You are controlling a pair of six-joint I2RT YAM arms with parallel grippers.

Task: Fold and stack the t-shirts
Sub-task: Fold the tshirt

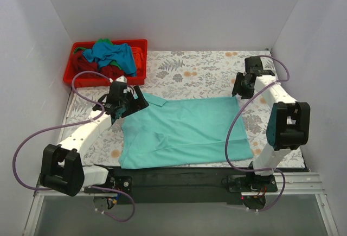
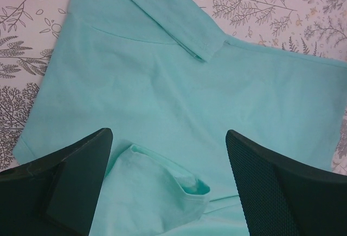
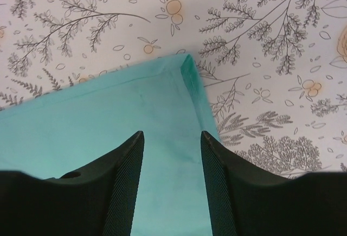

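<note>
A mint-teal t-shirt (image 1: pixel 184 130) lies spread flat on the patterned table, its collar end toward the left. My left gripper (image 1: pixel 126 106) is open above that left end; in the left wrist view a sleeve opening lies between the open fingers (image 2: pixel 70 176) and a folded edge (image 2: pixel 179 21) lies further off. My right gripper (image 1: pixel 242 87) is closing above the shirt's far right corner (image 3: pixel 184 65), with cloth showing between its fingers (image 3: pixel 122 187). Other t-shirts, blue (image 1: pixel 114 54), dark red (image 1: pixel 87 62) and orange (image 1: pixel 139 58), are piled in the red bin.
The red plastic bin (image 1: pixel 70 65) stands at the table's back left corner. White walls close in the left, back and right sides. A floral cloth (image 1: pixel 200 73) covers the table. Purple cables loop beside both arms.
</note>
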